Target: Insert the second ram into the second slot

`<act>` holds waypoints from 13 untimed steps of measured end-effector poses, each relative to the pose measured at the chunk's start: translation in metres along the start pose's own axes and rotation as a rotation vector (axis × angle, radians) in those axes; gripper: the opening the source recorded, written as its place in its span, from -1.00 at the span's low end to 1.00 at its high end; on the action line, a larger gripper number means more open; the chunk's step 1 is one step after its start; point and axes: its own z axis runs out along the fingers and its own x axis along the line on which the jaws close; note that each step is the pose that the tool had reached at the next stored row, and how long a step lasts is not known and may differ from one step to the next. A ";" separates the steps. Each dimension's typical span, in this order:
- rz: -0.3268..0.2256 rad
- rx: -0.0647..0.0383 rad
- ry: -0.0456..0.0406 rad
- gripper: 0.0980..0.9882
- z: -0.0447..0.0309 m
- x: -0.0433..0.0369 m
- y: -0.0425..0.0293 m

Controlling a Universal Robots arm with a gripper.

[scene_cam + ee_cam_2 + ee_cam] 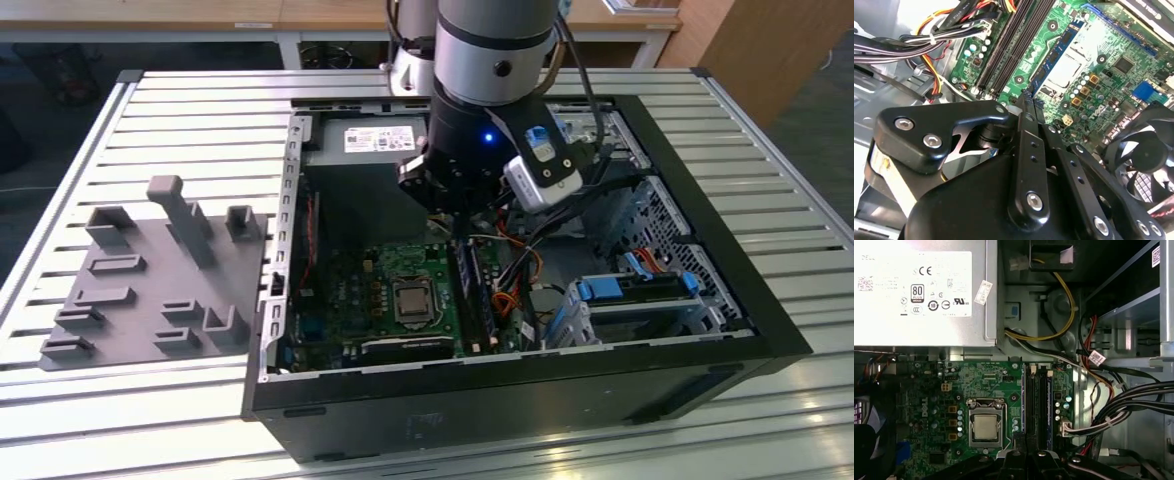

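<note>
at the exterior view's left, a grey fixture tray (140, 300) is sitting on the table (187, 110). inside the open case (534, 400), the gripper (1025, 101) is hovering over the motherboard (989, 380), jaws drawn together. the second ram (1056, 55) is running alongside the memory slots (1004, 45) from the fingertips; i cannot tell whether they are pinching it.

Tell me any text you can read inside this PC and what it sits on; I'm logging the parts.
Power supply label: marks and fine print, nothing I can quote reliably.
Slanted sticker beside it: too small to read.
Cable tag: too small to read.
Motherboard lettering: DELL; the rest is too small to read.
</note>
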 end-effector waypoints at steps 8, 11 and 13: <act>0.000 0.000 0.0100 -0.96 0.0047 0.0000 -0.0002; 0.000 0.000 0.0105 -0.96 0.0059 -0.0002 -0.0014; 0.000 0.000 0.0107 -0.96 0.0068 -0.0003 -0.0039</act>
